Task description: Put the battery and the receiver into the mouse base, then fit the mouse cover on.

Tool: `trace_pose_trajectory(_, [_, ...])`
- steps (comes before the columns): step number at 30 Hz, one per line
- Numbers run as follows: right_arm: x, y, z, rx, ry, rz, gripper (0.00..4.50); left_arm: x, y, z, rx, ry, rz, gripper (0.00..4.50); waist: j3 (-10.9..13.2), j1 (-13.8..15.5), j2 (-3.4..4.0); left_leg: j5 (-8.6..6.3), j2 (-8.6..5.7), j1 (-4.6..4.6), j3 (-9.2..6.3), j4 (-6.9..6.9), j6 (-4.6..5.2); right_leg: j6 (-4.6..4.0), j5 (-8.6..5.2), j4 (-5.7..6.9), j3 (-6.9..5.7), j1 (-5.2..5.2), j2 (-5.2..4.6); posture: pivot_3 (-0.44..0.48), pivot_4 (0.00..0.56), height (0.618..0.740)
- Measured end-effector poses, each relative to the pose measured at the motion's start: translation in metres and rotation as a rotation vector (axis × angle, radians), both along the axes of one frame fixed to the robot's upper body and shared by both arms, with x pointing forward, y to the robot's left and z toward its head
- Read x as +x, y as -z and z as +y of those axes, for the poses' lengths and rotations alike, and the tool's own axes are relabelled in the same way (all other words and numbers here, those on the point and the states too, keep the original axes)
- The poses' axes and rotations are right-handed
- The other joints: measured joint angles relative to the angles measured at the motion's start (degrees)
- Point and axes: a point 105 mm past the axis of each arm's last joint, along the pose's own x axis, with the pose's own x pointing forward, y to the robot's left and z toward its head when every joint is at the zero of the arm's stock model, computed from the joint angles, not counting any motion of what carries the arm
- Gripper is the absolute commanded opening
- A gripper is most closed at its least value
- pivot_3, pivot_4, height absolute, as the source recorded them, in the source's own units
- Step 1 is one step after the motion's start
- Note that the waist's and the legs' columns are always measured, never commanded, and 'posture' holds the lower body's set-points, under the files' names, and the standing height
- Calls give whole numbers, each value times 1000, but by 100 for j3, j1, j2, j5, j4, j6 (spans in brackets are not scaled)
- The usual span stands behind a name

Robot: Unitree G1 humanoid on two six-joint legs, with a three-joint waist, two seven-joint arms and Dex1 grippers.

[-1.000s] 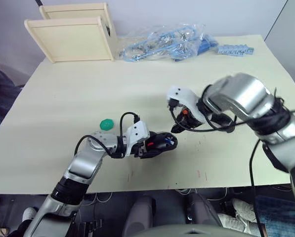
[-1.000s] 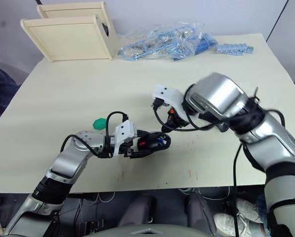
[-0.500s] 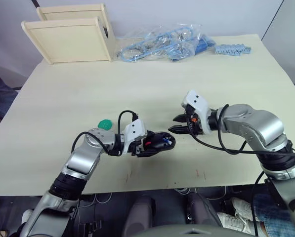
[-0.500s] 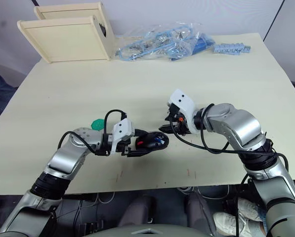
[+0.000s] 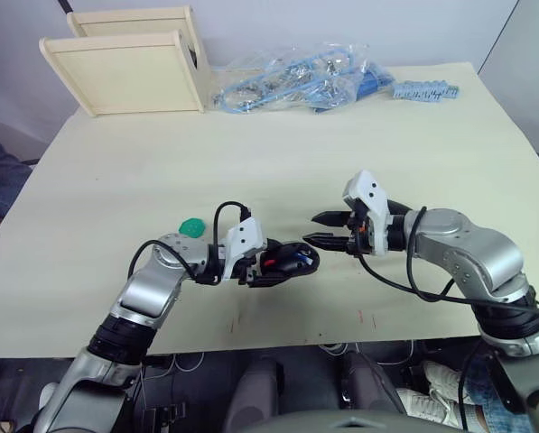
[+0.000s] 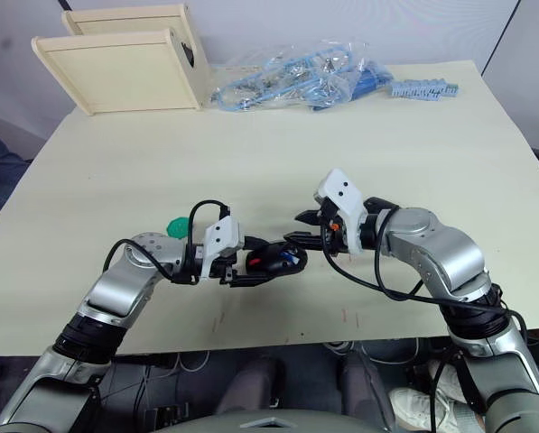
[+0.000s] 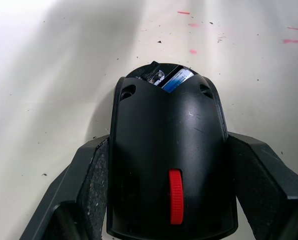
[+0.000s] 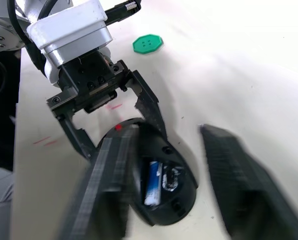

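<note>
Pale and bare over most of its top, the table (image 5: pixel 413 135) carries a wooden box (image 5: pixel 129 68) at its far left corner, a heap of clear bags with blue parts (image 5: pixel 305 77) at the far edge, and a green disc (image 5: pixel 193 226) left of centre. Near the middle of the near edge, the left tool (image 5: pixel 276 263) is pressed against both flanks of the mouse base (image 7: pixel 171 165), holding it on the table with its red wheel toward the wrist. In the open compartment at the base's far end lies the battery (image 8: pixel 151 182), blue and silver, and beside it sits something small and dark with a shiny bit, which may be the receiver (image 8: pixel 169 180), though I cannot tell for certain. The right tool (image 5: pixel 326 229) hangs just right of the base, its fingers spread and holding nothing.

By my reckoning the battery step is done and the receiver is likely seated too. What remains is the mouse cover, which has yet to be fetched and fitted over the compartment.
</note>
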Motion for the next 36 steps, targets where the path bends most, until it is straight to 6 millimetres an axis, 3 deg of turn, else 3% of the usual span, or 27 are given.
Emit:
trace_pose_trajectory(2, [-1,4,3,-9,-10,-41,274,0,0,0,-1,-2,1,2960,0,-2,0,0,0,0,1,0,0,0,0,0,0,0,0,0,150,740])
trace_pose_trajectory(4, [0,5,7,5,-9,-63,64,0,0,0,-1,-3,2,2960,-1,-2,-1,0,1,2,1,0,0,0,0,0,0,1,2,0,150,740])
trace_pose_trajectory(9, [-3,33,14,-18,-24,-53,64,0,0,0,-1,-3,2,2960,1,0,-3,0,1,2,5,1,0,0,0,1,4,0,1,0,150,740])
trace_pose_trajectory(16, [3,42,12,-41,-8,-57,64,0,1,2,5,-4,2,2960,1,-2,-3,0,2,4,5,0,0,0,0,2,4,0,3,0,150,740])
trace_pose_trajectory(36, [4,45,20,-23,-29,-46,64,-2,2,3,7,-5,-3,2960,1,-3,-3,0,2,7,5,0,0,-1,0,3,5,1,4,0,150,740])
